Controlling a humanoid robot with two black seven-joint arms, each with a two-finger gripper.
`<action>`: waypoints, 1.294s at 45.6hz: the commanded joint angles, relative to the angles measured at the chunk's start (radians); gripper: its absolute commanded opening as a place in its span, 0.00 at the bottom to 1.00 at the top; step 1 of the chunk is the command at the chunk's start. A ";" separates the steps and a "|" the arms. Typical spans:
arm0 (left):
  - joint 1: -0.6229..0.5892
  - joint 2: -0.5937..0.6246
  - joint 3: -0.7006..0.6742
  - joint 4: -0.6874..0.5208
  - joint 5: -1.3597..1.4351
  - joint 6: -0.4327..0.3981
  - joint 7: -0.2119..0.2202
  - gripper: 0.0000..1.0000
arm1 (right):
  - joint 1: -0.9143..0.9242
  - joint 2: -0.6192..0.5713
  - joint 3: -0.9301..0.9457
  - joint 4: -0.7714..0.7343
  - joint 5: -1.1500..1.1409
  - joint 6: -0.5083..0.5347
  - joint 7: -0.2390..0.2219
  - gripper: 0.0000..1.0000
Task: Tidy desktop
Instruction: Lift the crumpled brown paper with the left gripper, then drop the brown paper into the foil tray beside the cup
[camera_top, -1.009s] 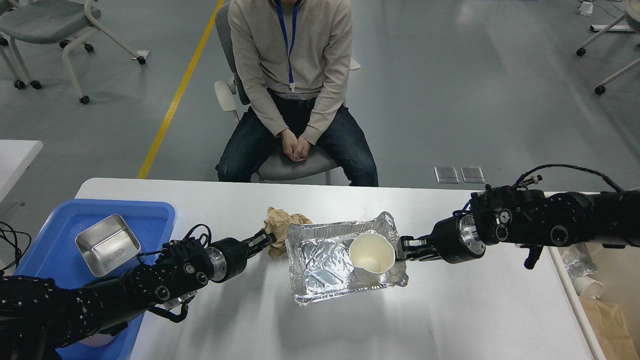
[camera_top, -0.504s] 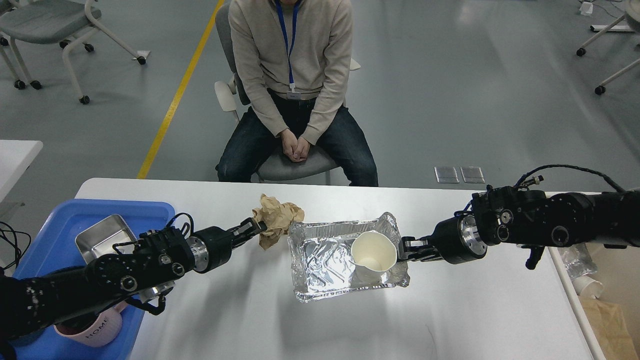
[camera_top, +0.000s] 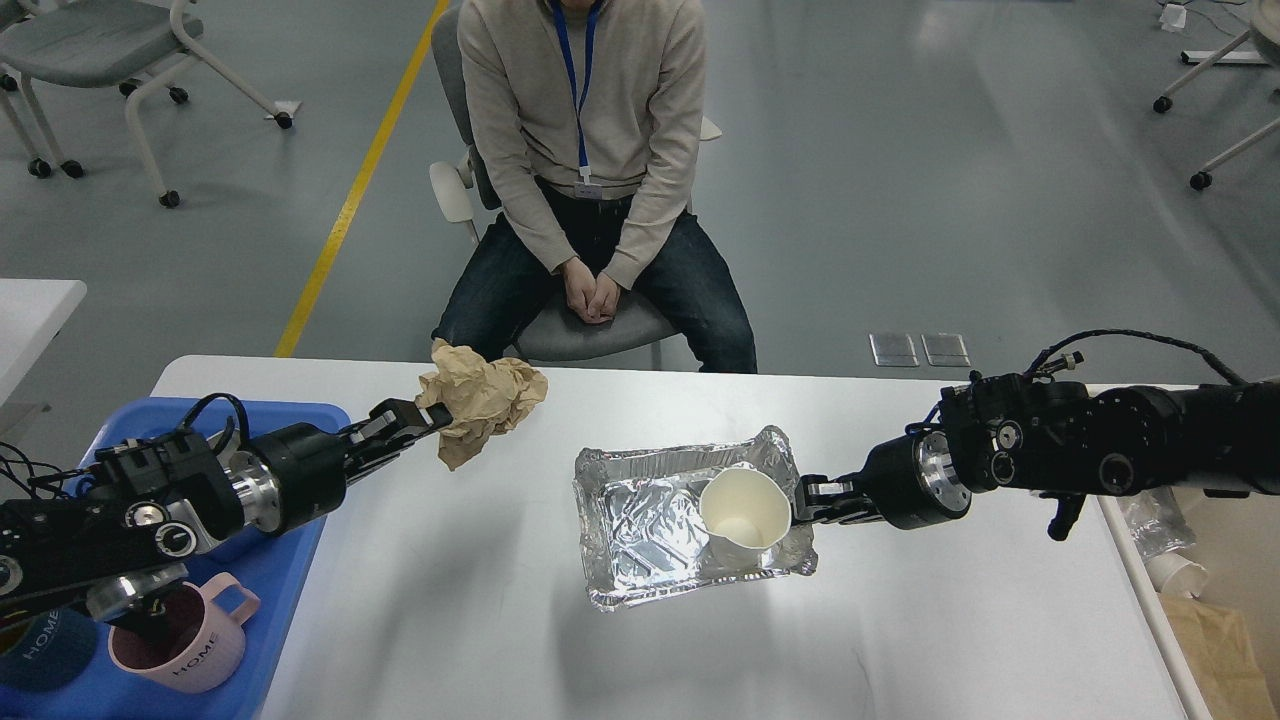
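The white desktop (camera_top: 480, 600) fills the lower view. My left gripper (camera_top: 425, 415) is shut on a crumpled brown paper ball (camera_top: 482, 396) and holds it above the desktop's back left part. A crinkled foil tray (camera_top: 640, 520) is held above the desktop's middle with a white paper cup (camera_top: 742, 512) standing in its right end. My right gripper (camera_top: 805, 498) is at the tray's right rim beside the cup; its fingers look closed on the rim, but I cannot tell for sure.
A blue plastic tray (camera_top: 290, 560) at the left edge holds a pink mug (camera_top: 185, 640). A beige bin (camera_top: 1215, 620) with rubbish stands beyond the right edge. A seated person (camera_top: 585, 180) faces the desktop's far edge.
My left gripper lifted the brown paper ball off the desktop and carried it up and left, away from the foil tray. The right arm and tray barely moved.
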 joint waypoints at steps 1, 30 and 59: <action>-0.050 0.056 0.000 -0.061 0.001 -0.006 -0.001 0.00 | 0.001 0.001 0.000 0.000 0.000 -0.002 0.000 0.00; -0.176 0.013 0.037 -0.155 0.003 -0.031 -0.009 0.02 | 0.001 -0.006 -0.003 -0.001 0.000 0.000 0.000 0.00; -0.165 -0.145 0.106 -0.147 0.000 -0.029 -0.009 0.03 | -0.001 0.001 -0.002 -0.006 0.000 0.002 0.001 0.00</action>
